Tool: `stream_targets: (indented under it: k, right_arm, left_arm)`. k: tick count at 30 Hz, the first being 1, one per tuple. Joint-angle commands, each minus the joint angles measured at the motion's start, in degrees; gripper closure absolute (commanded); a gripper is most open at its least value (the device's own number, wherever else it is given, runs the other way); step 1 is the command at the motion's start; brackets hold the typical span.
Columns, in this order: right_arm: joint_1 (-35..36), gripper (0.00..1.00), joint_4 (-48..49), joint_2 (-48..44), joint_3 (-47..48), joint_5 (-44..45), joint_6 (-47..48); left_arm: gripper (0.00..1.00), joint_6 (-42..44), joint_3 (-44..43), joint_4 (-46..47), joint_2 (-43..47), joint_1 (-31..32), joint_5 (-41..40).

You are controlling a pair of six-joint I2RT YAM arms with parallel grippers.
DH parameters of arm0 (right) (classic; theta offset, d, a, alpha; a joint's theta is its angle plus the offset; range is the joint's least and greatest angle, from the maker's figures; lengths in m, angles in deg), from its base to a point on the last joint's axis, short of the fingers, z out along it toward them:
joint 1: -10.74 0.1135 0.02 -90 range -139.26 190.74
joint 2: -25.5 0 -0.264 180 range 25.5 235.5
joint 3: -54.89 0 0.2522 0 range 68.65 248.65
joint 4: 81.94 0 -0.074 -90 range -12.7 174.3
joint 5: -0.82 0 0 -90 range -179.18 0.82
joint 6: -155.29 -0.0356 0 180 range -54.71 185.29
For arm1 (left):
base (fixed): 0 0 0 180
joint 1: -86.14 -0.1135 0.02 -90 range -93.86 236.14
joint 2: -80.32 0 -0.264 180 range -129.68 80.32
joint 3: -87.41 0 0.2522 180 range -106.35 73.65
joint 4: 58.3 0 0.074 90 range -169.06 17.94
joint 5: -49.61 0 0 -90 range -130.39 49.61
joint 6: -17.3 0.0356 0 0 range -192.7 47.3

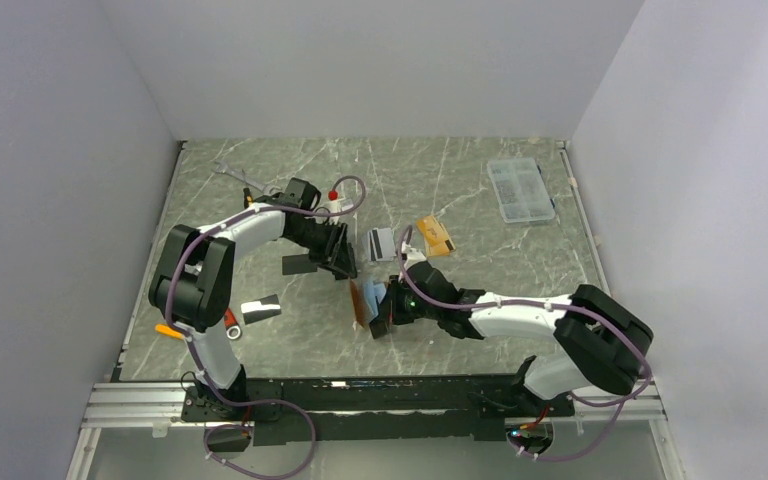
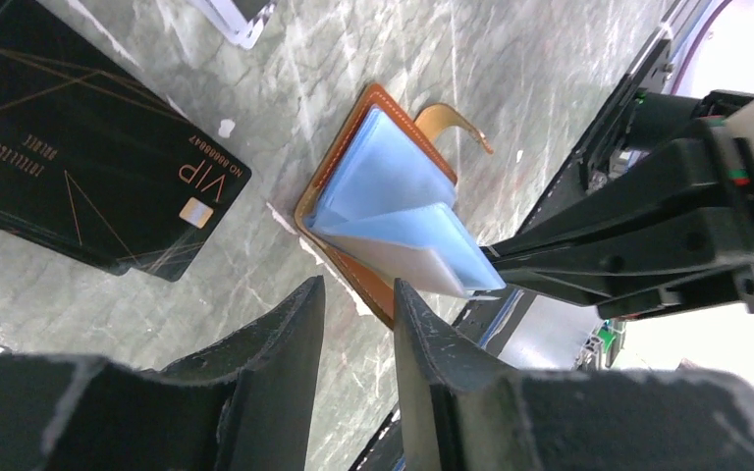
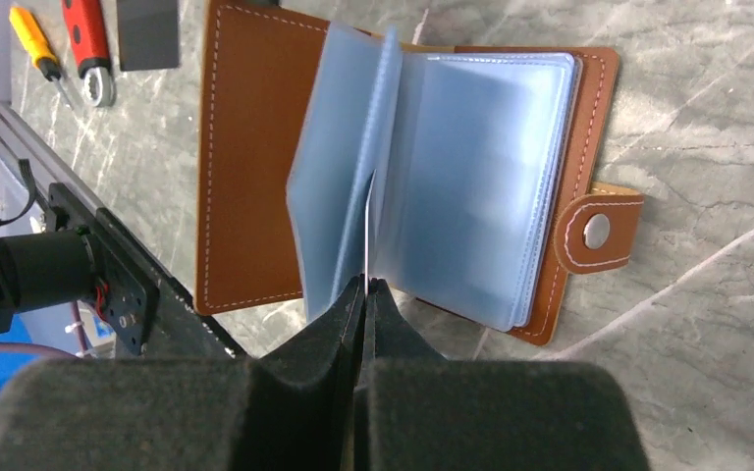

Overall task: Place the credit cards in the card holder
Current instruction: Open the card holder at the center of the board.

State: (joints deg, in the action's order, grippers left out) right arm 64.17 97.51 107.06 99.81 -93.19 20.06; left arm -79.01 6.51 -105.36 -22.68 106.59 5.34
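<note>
Card holder open, card in hand.
My right gripper (image 3: pixel 365 287) is clamped on a thin card at one blue leaf of the card holder (image 3: pixel 255 147), which lies open mid-table with that leaf standing up. My left gripper (image 2: pixel 358 291) hovers at its 11 o'clock, fingers narrowly apart and empty. I judge this to be the card-inserting step. In the top view the black card (image 2: pixel 79 167) lies at the holder's 10 o'clock and a silver card (image 1: pixel 380 242) at 12. Next I must push the held card into the sleeve with the right gripper and steady the holder with the left.

The right gripper (image 2: pixel 496 263) and black card (image 2: pixel 79 157) crowd the card holder (image 2: pixel 393 186).
</note>
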Motion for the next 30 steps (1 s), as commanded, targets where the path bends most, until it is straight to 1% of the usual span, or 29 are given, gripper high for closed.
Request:
stream_targets:
  k: [1,9,13,15,21,24,27,30]
  right_arm:
    - [1.2,1.0,-0.9,-2.6,2.4,2.2,2.3]
    - [4.3,1.0,-2.0,-1.2,5.5,2.5,4.7]
    - [4.3,1.0,-1.8,1.1,6.6,1.0,5.2]
    - [4.3,1.0,-2.3,2.9,7.4,0.7,5.2]
    - [4.2,1.0,-1.9,6.8,9.0,-1.1,5.9]
    - [4.2,1.0,-2.0,8.1,9.6,-1.4,5.8]
    - [4.1,1.0,-2.4,8.1,9.3,-0.9,5.3]
    - [3.5,1.0,-2.0,7.3,8.2,-0.7,4.3]
  left_arm:
    - [0.63,2.7,0.7,-2.0,0.2,0.0,-0.5]
    - [0.63,4.5,-0.8,-5.2,-0.2,-1.1,0.5]
    - [0.63,5.6,-0.2,-6.6,-0.4,-1.6,0.8]
    - [0.63,8.0,0.0,-7.1,-0.4,-1.8,1.0]
    - [0.62,11.1,-0.1,-9.4,-2.2,-2.7,2.0]
    - [0.61,12.0,1.0,-9.0,-2.6,-2.9,2.3]
    - [0.63,14.4,2.4,-8.6,-2.9,-2.5,0.7]
    - [0.65,18.0,4.3,-7.1,-2.1,-1.7,-2.7]
